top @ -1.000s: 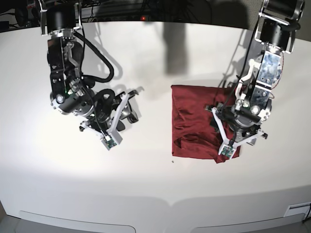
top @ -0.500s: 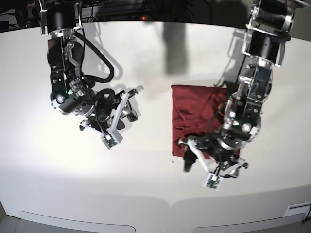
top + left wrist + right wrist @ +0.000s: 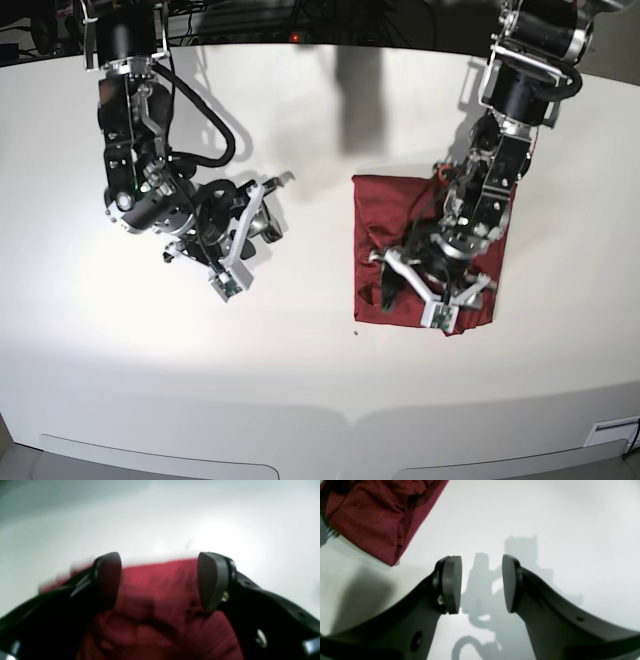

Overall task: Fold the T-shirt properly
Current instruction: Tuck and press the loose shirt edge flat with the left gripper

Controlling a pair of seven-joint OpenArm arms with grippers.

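The maroon T-shirt (image 3: pixel 385 215) lies folded into a wrinkly rectangle on the white table (image 3: pixel 320 380), right of centre. My left gripper (image 3: pixel 383 276) is low over the shirt's front left part, with jaws open and nothing between them. In the left wrist view the open left gripper (image 3: pixel 159 575) frames red fabric (image 3: pixel 160 620), and the shirt's edge lies just past the fingertips. My right gripper (image 3: pixel 272 208) is open and empty above bare table, left of the shirt. In the right wrist view the right gripper (image 3: pixel 481 580) is over white table, with a shirt corner (image 3: pixel 377 512) at upper left.
A small dark speck (image 3: pixel 357 333) lies on the table just in front of the shirt's front left corner. Dark equipment and cables (image 3: pixel 300 15) stand beyond the table's back edge. The table's curved front edge (image 3: pixel 350 415) runs along the bottom.
My left arm swung from the shirt's front right corner, past the front edge, to over its front left part, jaws open. The right arm shifted only slightly.
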